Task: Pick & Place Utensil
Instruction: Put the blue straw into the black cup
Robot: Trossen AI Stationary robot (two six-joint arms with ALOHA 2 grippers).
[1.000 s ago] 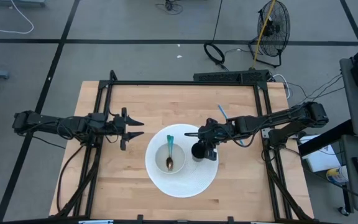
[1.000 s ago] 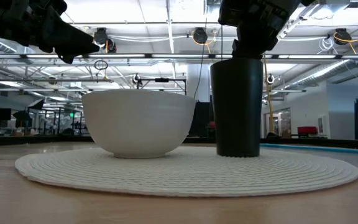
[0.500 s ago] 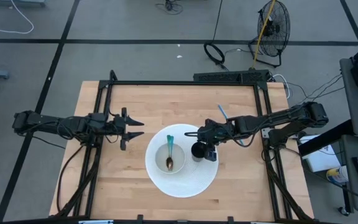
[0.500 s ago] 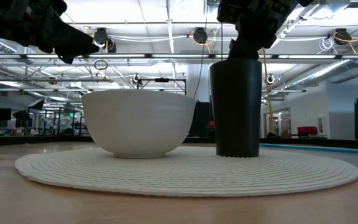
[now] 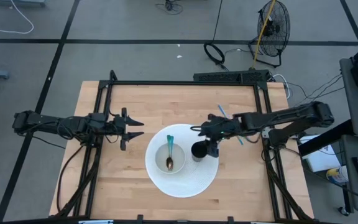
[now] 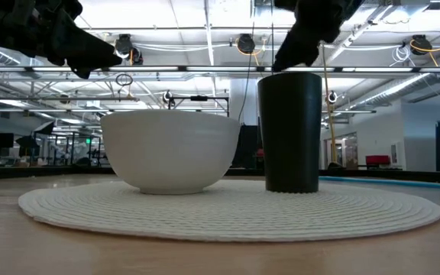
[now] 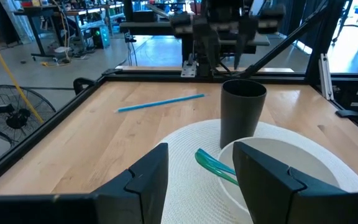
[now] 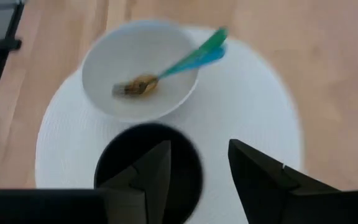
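Observation:
A white bowl [image 5: 169, 158] stands on a round white placemat [image 5: 185, 183]. A spoon with a teal handle [image 5: 170, 144] lies in the bowl, its handle leaning on the far rim; it also shows in the right wrist view [image 8: 194, 56]. A black cup [image 5: 198, 150] stands upright on the mat, right of the bowl. My right gripper [image 8: 199, 168] is open and empty, above the cup and a little to its far right [image 5: 210, 140], clear of its rim [image 6: 289, 74]. My left gripper [image 5: 140, 129] is open and empty, in the air left of the mat.
A thin blue straw [image 5: 224, 114] lies on the wooden table [image 5: 129, 180] behind the cup, partly under my right arm; it also shows in the left wrist view [image 7: 160, 103]. A black frame [image 5: 185, 82] runs around the table's edges.
My right gripper has risen off the black cup's top and drawn back a little toward the table's far right. The cup stays upright on the mat.

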